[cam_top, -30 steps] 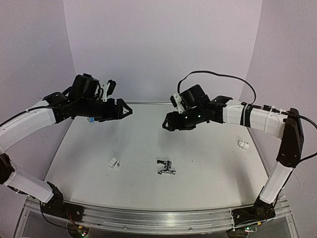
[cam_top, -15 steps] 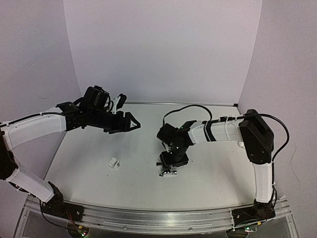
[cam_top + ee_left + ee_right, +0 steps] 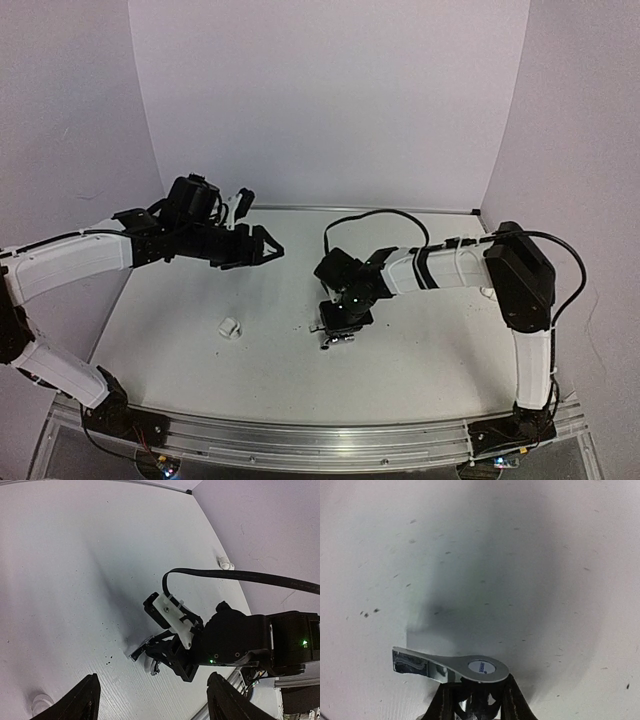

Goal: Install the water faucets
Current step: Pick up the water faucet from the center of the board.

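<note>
Left side first: the left arm [image 3: 70, 262] comes in from beside the left wall [image 3: 70, 120], forearm level and high over the table [image 3: 180, 350]. The left gripper [image 3: 272, 245] hangs in the air, jaws spread wide, nothing between them. There's plenty of bare surface beneath it, where only a white fitting [image 3: 230, 327] lies, well apart from the near edge.

Centre now: the silver faucet [image 3: 333, 338] is at mid-table, open room all around. The right gripper [image 3: 340, 322] is down on it, fingers pinched on what looks like the body under the flat lever, though the wrist view cuts off the contact. The right arm [image 3: 450, 268] folds at its elbow and reaches leftward, low. A second white fitting [image 3: 489, 293] peeks out behind it, near the right edge.
</note>
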